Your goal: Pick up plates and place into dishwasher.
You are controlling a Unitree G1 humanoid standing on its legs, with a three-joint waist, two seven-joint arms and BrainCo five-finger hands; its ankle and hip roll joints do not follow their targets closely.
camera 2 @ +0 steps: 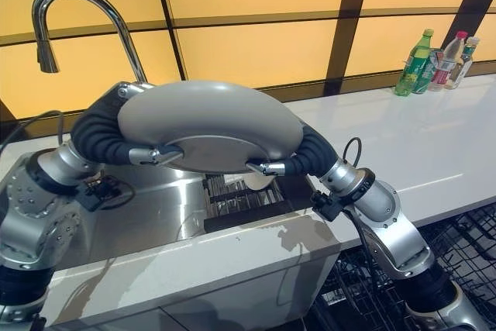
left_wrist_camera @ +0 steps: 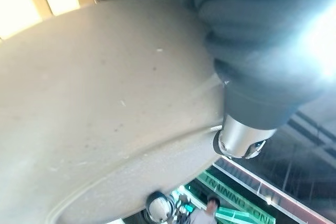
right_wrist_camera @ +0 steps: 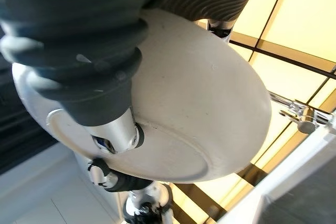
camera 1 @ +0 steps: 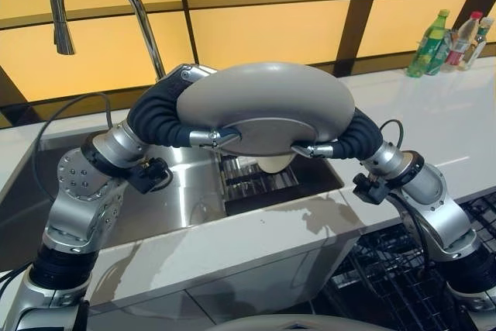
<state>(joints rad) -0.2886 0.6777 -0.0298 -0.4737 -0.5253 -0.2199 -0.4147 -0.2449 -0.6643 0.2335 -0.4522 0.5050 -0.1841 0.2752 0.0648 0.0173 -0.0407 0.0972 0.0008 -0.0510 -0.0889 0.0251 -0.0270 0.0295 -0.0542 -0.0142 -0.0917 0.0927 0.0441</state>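
**One plate lifted, none yet racked**

One grey, round, matte plate (camera 1: 267, 106) is clamped between both hands, bottom side toward the camera and tilted up on edge. The left hand (camera 1: 203, 137) grips one side of the rim, thumb curled onto the underside with the fingers behind; the right hand (camera 1: 324, 149) holds the opposite side the same way. Below the two hands lies the stainless steel sink (camera 1: 186, 199), where a pale round dish (camera 1: 273, 163) can be seen past the plate's lower edge. Below and outward of the right hand is the black wire dishwasher rack (camera 1: 403, 277).

Status, as judged: pick-up complete. Remaining: transfer toward the rack, seat the plate, then possibly repeat for the item in the sink.
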